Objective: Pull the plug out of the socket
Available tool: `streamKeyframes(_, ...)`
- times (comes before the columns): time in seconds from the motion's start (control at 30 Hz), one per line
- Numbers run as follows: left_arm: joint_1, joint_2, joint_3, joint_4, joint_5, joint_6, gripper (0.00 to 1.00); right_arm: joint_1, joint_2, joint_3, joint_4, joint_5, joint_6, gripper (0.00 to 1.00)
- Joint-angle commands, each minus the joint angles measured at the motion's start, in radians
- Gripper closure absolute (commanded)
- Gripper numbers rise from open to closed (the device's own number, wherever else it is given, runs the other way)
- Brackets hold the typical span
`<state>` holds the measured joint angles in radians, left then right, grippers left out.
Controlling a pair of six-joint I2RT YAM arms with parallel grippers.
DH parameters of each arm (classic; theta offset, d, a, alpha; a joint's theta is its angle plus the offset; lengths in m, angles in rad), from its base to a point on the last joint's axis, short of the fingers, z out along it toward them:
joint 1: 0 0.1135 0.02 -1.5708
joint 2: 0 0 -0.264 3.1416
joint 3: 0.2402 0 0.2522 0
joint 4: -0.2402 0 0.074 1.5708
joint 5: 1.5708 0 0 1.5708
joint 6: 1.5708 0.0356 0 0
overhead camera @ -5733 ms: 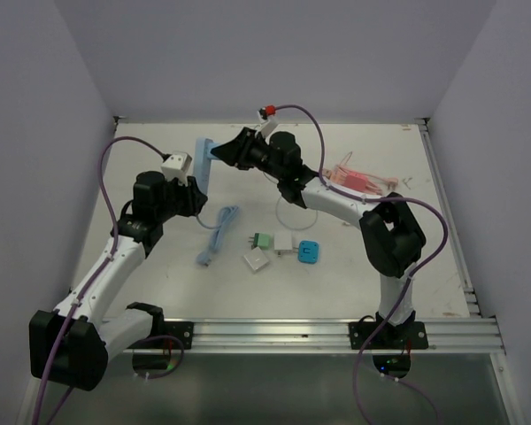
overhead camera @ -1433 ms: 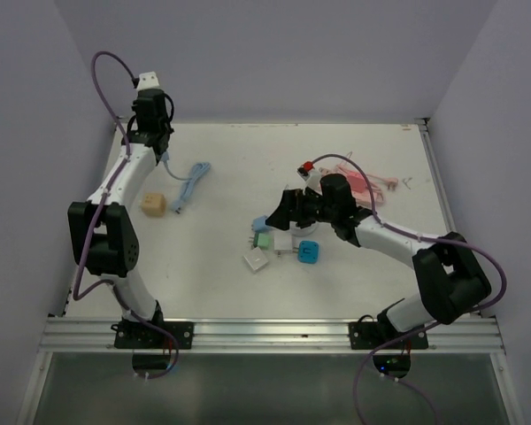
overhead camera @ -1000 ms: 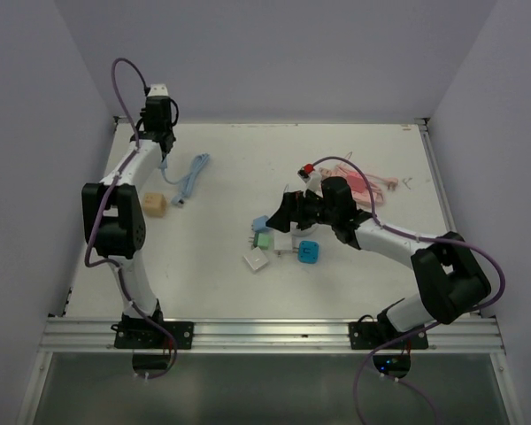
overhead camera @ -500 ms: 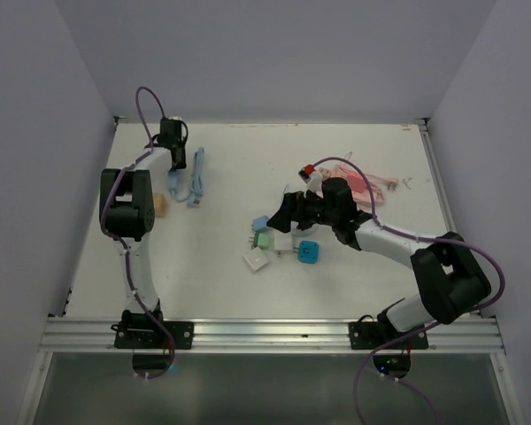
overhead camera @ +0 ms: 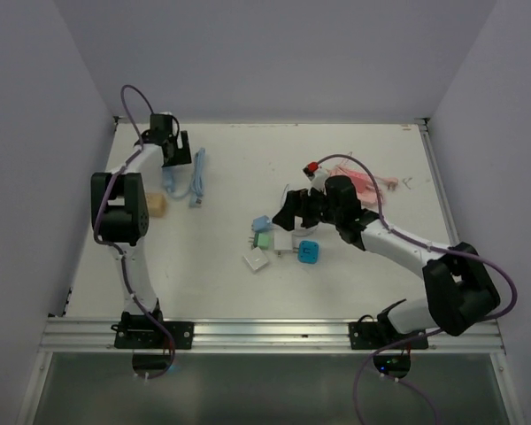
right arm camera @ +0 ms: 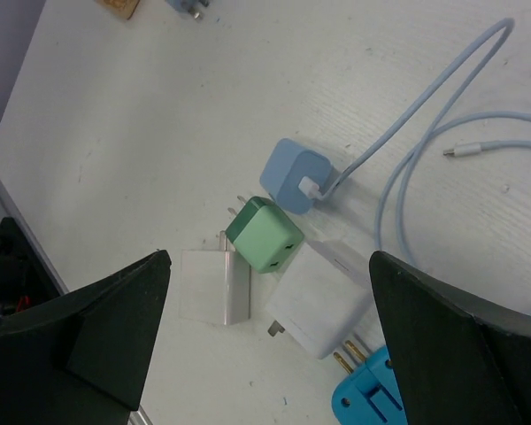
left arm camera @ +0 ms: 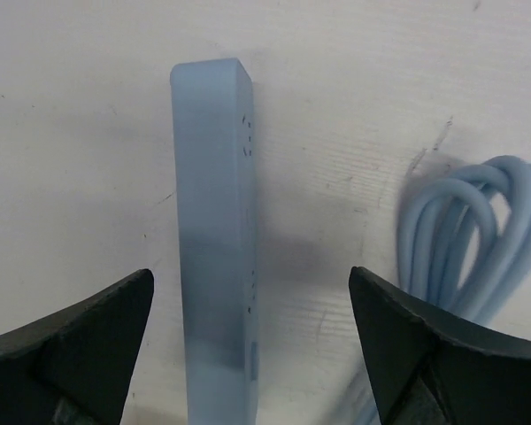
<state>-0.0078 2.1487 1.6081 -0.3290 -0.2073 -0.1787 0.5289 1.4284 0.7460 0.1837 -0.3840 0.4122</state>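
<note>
The socket, a pale blue power strip (left arm camera: 214, 248), lies on the table at the far left (overhead camera: 169, 180), its coiled blue cord (left arm camera: 478, 239) beside it. My left gripper (left arm camera: 250, 274) hangs open just above it, fingers on either side and not touching; it shows from above (overhead camera: 173, 159). A pale blue plug (right arm camera: 296, 175) with a thin cable lies in the table's middle (overhead camera: 260, 222), far from the socket. Above that cluster my right gripper (right arm camera: 270, 257) is wide open and holds nothing; it also shows from above (overhead camera: 288, 215).
Around the blue plug lie a green charger (right arm camera: 265, 233), two white chargers (right arm camera: 214, 288) (right arm camera: 323, 297) and a bright blue plug (right arm camera: 372, 403). A beige block (overhead camera: 157, 205) sits near the socket. A pink bundle (overhead camera: 363, 181) lies at back right.
My left gripper has opened and let go of the power strip, which now rests on the table at the far left. The right arm has moved sideways and down.
</note>
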Motion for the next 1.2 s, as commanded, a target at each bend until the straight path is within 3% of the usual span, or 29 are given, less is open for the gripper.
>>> streamKeyframes(0.0,0.005,-0.194,0.026,-0.007,0.058,-0.073,0.03,-0.017,-0.078,0.072,-0.099,0.117,-0.044,0.01)
streamKeyframes(0.23,0.003,-0.464,-0.076,-0.056,0.143,-0.165,0.00,-0.125,-0.160,0.127,-0.272,0.325,-0.046,0.01)
streamKeyframes(0.43,-0.003,-0.720,-0.296,-0.055,0.262,-0.177,0.00,-0.248,-0.138,0.191,-0.383,0.482,0.017,0.01)
streamKeyframes(0.73,-0.040,-1.050,-0.747,0.090,0.324,-0.160,0.00,-0.496,-0.013,0.250,-0.351,0.421,0.092,0.02)
streamKeyframes(0.9,-0.046,-1.079,-0.794,0.108,0.322,-0.153,0.00,-0.607,0.098,0.271,-0.287,0.324,0.131,0.06)
streamKeyframes(1.17,-0.049,-1.076,-0.786,0.068,0.250,-0.156,0.00,-0.655,0.239,0.320,-0.230,0.249,0.103,0.12)
